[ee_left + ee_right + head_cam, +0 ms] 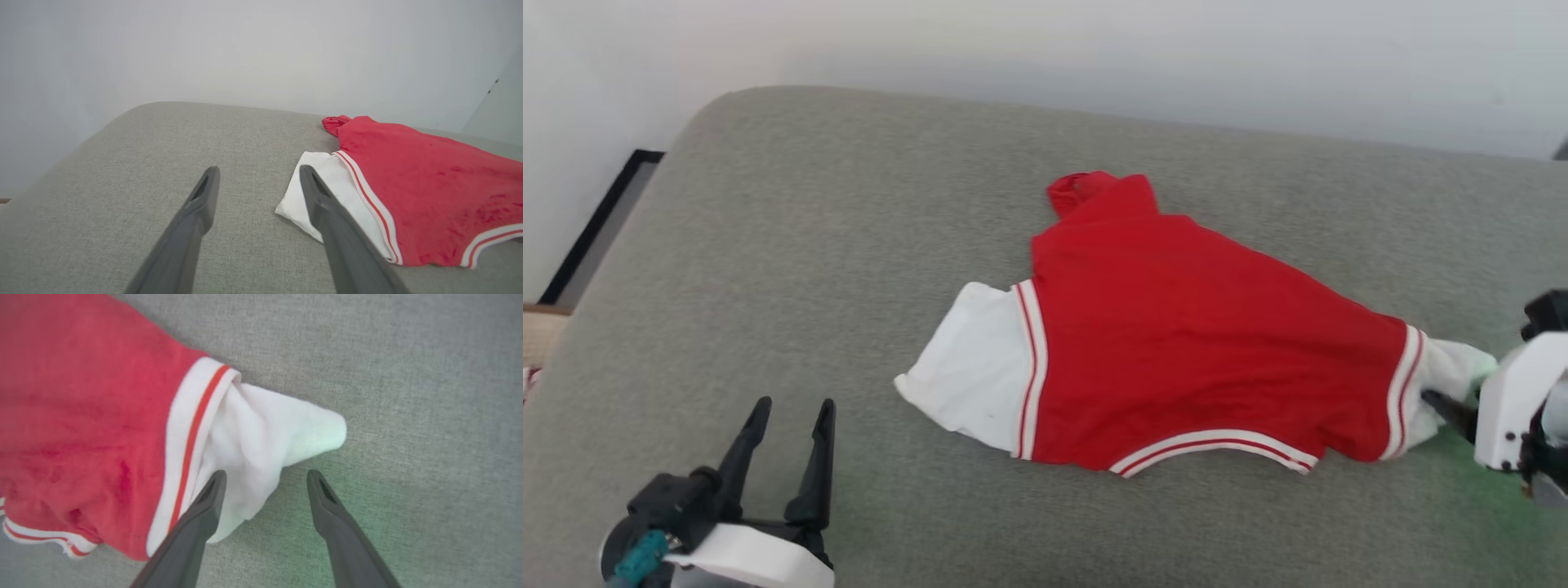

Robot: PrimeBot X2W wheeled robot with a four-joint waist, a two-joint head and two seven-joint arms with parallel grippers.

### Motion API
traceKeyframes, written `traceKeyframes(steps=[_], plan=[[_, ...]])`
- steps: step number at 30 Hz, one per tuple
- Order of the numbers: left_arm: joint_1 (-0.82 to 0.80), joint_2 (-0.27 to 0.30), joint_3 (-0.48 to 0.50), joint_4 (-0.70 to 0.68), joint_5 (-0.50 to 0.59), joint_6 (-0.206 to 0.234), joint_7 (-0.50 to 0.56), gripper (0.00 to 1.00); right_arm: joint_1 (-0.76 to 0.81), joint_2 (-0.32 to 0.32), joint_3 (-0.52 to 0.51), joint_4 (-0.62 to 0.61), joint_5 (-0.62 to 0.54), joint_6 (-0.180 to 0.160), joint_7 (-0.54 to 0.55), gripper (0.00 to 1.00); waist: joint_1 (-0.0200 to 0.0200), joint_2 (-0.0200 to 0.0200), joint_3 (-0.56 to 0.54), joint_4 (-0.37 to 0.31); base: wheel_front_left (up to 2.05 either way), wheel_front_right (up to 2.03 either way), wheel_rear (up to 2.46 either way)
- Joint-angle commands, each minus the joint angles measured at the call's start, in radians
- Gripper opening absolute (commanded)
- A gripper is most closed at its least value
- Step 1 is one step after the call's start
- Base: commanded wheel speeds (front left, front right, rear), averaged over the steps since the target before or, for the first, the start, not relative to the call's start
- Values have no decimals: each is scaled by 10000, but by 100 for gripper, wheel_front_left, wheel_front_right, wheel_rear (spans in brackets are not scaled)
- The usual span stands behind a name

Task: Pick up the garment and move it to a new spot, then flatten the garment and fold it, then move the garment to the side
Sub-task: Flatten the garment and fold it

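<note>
The garment (1192, 359) lies spread across the middle and right of the head view on a grey cushion (809, 245), its red body fairly flat, a bunched red collar part at its top, a striped hem along its lower edge, and a white sleeve end at each side; the sleeve end on the picture's left (972, 359) lies flat, while the one on the right (1454, 363) is crumpled to a point; the right gripper (265, 477) sits at the far right edge of the head view, right at that crumpled sleeve; in the right wrist view its two dark fingers stand wide apart with nothing clamped between them; the finger on the left of that frame (204, 514) overlaps the lower edge of the white cloth beside the striped band, though whether it presses on the fabric cannot be told, and the other finger (331, 510) stands over bare grey cushion, clear of the sleeve's tip; the left gripper (795, 406) is at the lower left of the head view, well apart from the garment, its fingers spread wide and holding nothing; in the left wrist view the flat white sleeve end lies just past the finger on the right of the frame (327, 208), with bare cushion between the two fingers.
</note>
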Motion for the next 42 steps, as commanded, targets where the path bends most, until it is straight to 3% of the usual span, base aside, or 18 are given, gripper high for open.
traceKeyframes(steps=[1,8,15,22,29,31,42], plan=[[-136,112,-26,-12,-105,-25,85,100,9,76,-113,-208,-64,-17,-17,100,-1,-1,42,-213,0,0,0],[-489,1066,-504,-314,-990,-29,1344,100,678,331,-1098,-2313,-533,-13,-599,100,-1,-1,163,-983,0,0,0],[-1148,2155,-969,-308,-1843,-31,2914,100,1542,1273,-2217,-4568,-1545,-13,-1869,100,-1,-1,441,-1735,0,0,0],[-1973,2748,-1284,360,-2562,-32,4477,100,2182,2171,-2478,-5954,-2385,-13,-2641,100,-1,-1,740,-2269,0,0,0],[-2947,2925,-1353,1491,-3450,88,6614,100,2620,2742,-2389,-6902,-2813,-13,-3162,100,-1,-1,1066,-2772,0,0,0],[-3184,3006,-1478,1975,-3636,359,7713,100,2743,2864,-2421,-7202,-2955,-13,-3418,100,-1,-1,1158,-2925,0,0,0],[-3501,2792,-2178,2754,-4001,1692,11025,100,3096,3182,-2607,-7887,-3225,-13,-4124,100,-1,-1,1369,-3244,0,0,0]])
